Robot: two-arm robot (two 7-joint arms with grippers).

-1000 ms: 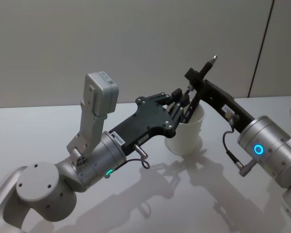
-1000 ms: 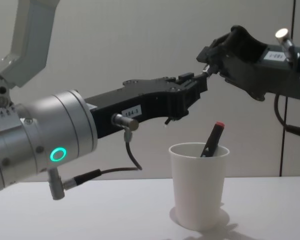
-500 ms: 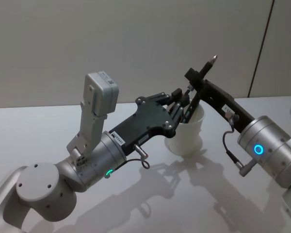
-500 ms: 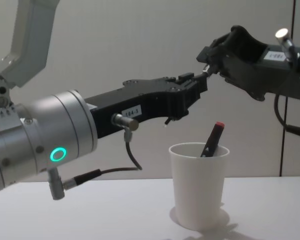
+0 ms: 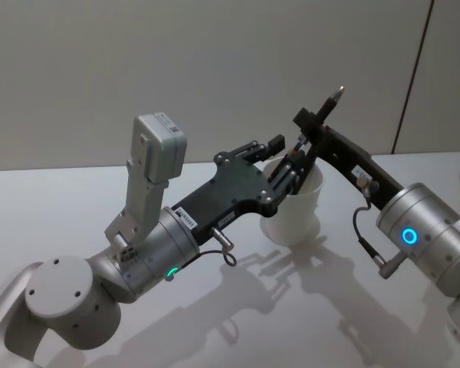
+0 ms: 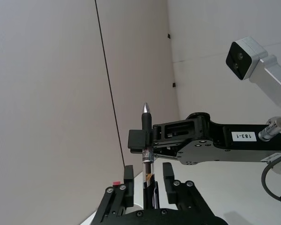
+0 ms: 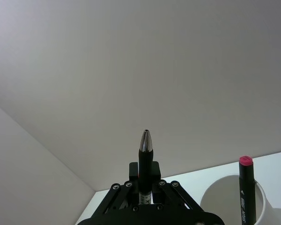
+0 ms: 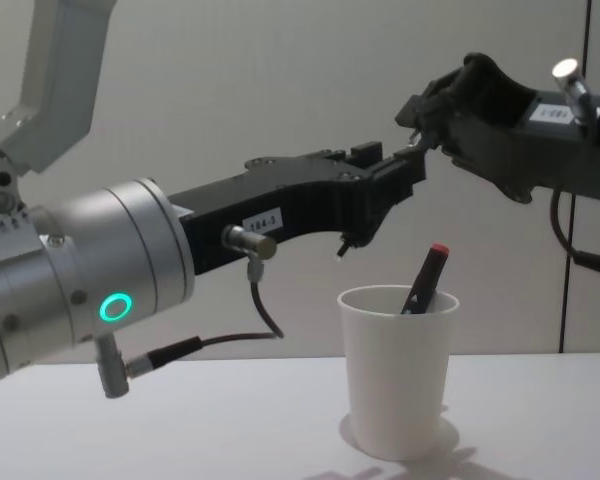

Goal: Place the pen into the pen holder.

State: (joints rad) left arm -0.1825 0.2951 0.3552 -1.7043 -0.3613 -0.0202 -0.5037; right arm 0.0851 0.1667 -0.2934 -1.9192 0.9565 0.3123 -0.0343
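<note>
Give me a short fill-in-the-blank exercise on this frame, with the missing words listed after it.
1. The black pen with the silver tip is clamped in the ____ gripper.
2. The left gripper has its fingers ____ on either side of that pen.
3. The marker leaning in the pen holder has a ____ cap.
4. The pen holder stands ____ on the table.

Missing words: right; open; red; upright

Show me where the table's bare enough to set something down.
Bare: the white table left of the white paper cup, and the strip in front of it. Crowded: above the cup, where the left tool stands open round the black silver-tipped pen held by the right tool.
</note>
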